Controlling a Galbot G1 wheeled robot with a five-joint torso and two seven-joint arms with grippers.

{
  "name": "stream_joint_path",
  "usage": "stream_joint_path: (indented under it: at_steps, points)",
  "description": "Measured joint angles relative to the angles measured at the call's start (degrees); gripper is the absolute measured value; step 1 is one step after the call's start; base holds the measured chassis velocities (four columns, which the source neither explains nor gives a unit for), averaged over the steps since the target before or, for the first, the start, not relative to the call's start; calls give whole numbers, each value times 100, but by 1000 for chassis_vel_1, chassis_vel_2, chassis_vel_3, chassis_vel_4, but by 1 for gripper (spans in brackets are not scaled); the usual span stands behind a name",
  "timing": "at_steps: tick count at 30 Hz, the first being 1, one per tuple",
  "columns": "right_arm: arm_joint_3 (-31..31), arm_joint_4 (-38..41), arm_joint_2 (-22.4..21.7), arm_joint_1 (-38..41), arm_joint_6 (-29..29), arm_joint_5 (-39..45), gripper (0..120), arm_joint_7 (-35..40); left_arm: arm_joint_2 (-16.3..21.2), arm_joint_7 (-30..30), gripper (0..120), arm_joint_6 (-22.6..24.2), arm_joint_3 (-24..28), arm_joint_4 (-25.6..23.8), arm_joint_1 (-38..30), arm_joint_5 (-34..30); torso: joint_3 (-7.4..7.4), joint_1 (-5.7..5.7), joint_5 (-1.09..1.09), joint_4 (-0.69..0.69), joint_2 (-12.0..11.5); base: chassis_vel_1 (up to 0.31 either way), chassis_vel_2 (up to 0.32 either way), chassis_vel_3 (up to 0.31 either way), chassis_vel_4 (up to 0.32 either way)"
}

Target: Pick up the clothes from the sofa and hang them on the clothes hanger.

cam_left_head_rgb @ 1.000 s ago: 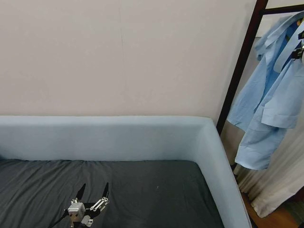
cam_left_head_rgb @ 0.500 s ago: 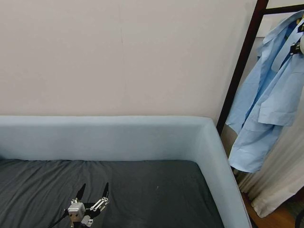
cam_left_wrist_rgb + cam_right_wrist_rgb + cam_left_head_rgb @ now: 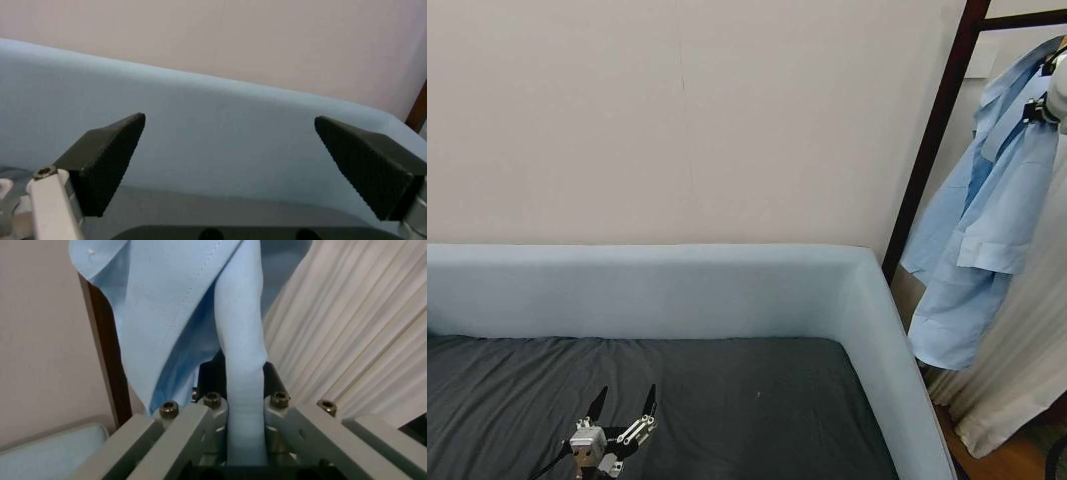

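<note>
The right gripper [image 3: 241, 390] is closed on a bunched fold of the light blue shirt [image 3: 167, 300]. The band of cloth runs straight up out of the jaws and both pads press on it. In the head view this gripper [image 3: 1049, 100] is high at the right edge, holding the shirt [image 3: 982, 230] up near its collar, just beside the dark post of the clothes rack [image 3: 932, 140] and below its top bar. The sleeves and hem hang free in front of the pale curtain [image 3: 1017, 380]. Whether the shirt's weight already rests on the rack cannot be told from here.

The left gripper [image 3: 612, 425] waits low over the sofa's dark seat cushion [image 3: 757, 410]. Its fingers are spread wide with nothing between them, and the wrist view shows its pads [image 3: 110, 160] facing the sofa's pale blue backrest [image 3: 220, 145].

The shirt looks light, thin and limp, so it should sag and swing from any single hold, and a smooth single layer could slip through the pads. The gathered fold near the collar or shoulder seems the better place to grip, since several layers pack there and the body falls straight below it.
</note>
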Motion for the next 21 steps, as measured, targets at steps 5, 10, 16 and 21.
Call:
stream_joint_path:
  at_steps: [5, 10, 16, 21]
  points:
    - [-183, -353, 274, 182, -1, 342, 1, 143, 0, 0, 100, 0, 0, 0, 0, 0, 0, 0, -1, 4, 0, 0, 0, 0, 0]
    - [-265, -588, 501, 270, -2, 514, 1, 234, 0, 0, 100, 0, 0, 0, 0, 0, 0, 0, -1, 2, 0, 0, 0, 0, 0]
    - [-338, -729, 608, 297, -2, 556, 1, 233, 0, 0, 100, 0, 0, 0, 0, 0, 0, 0, -1, 2, 0, 0, 0, 0, 0]
    - [-422, -1012, 800, 311, -2, 636, 1, 235, 0, 0, 100, 0, 0, 0, 0, 0, 1, 0, -1, 2, 0, 0, 0, 0, 0]
